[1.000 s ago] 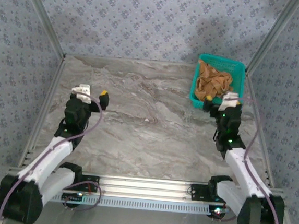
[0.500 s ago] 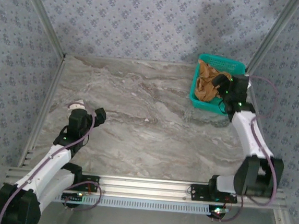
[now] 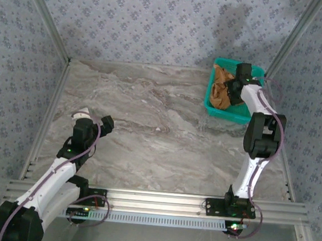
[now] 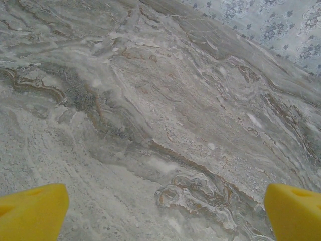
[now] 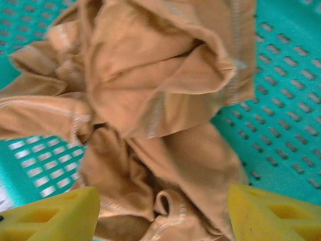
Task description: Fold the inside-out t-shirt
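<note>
Top external: found inside-out t-shirt [image 3: 222, 91] bunched in teal basket [image 3: 255, 69] at two o'clock. Found right gripper [image 3: 233, 88] stretched above it, spread wide, empty; left gripper [image 3: 108, 121] at nine o'clock, likewise.

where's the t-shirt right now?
The t-shirt lies crumpled in the teal basket at the far right of the table in the top view; the right tool hovers open over it.
</note>
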